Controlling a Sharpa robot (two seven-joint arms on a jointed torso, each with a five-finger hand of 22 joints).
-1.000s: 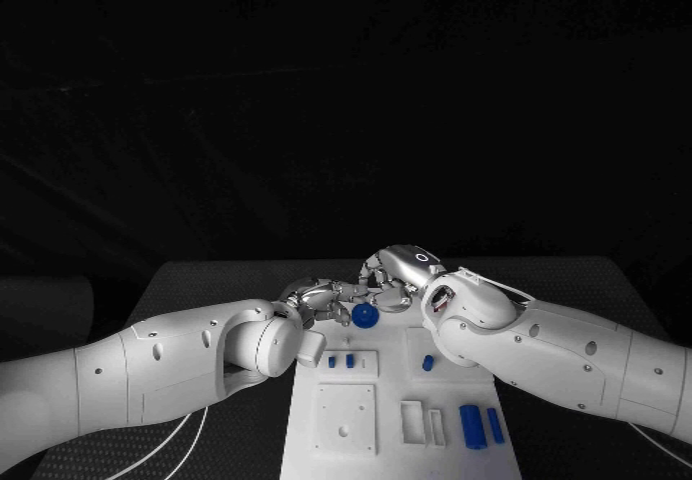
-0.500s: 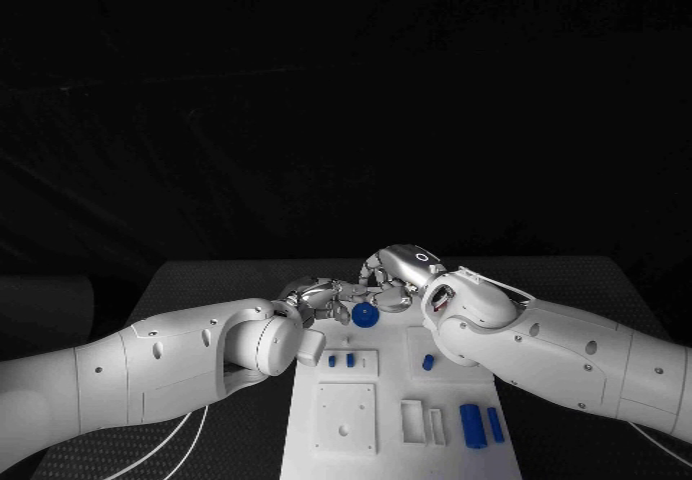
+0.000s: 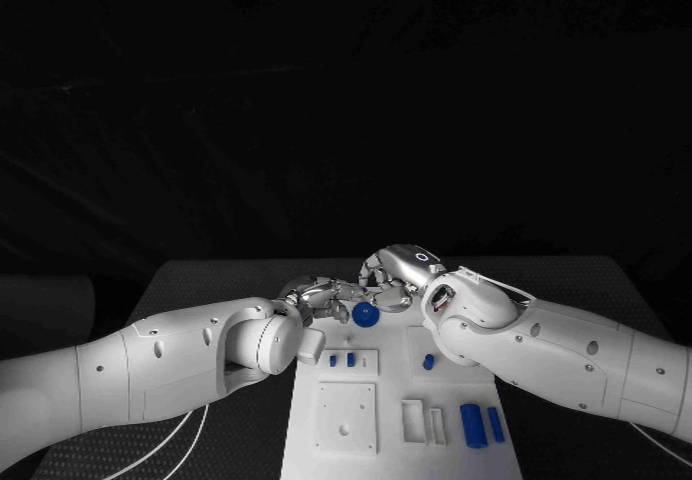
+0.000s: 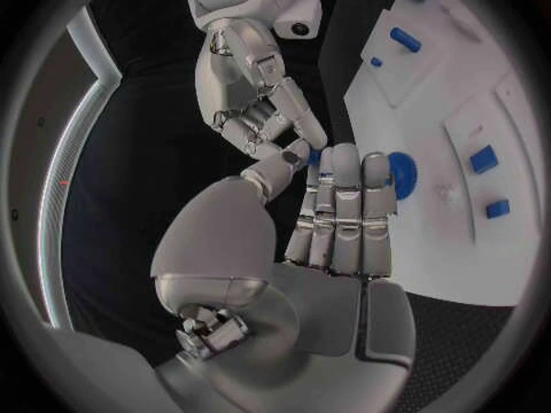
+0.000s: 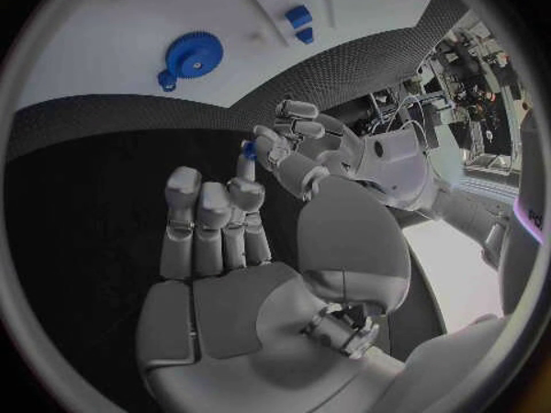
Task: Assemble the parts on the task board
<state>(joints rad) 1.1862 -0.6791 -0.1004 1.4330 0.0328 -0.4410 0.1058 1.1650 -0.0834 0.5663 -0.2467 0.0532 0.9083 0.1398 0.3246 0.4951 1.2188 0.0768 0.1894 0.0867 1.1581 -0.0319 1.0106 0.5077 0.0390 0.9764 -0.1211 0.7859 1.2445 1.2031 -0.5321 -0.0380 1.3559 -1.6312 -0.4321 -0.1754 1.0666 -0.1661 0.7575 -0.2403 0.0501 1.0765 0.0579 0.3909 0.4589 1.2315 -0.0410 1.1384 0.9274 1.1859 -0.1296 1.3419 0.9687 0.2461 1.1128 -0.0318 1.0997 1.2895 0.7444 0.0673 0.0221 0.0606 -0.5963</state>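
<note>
Meeting point: both hands come together above the far end of the task board (image 3: 397,440), fingertips close to one another.
Right hand (image 3: 392,280): its fingers are bent, curling toward the thumb, and a small blue part (image 5: 248,150) sits at a fingertip, touching the thumb tip; it appears pinched there.
Left hand (image 3: 320,293): its fingers are bent, thumb tip facing the index fingertip, reaching toward the right hand's fingertips; I cannot tell whether it touches the small blue part, and nothing shows inside its palm.
Blue gear (image 3: 365,315): round, toothed, lying flat on the far end of the board, just below the two hands.
Two short blue pegs (image 3: 340,360): standing side by side in a raised block near the board's left side.
Single blue peg (image 3: 428,362): right of them, by the right forearm.
Long blue bars (image 3: 482,425): a pair lying at the board's near right.
</note>
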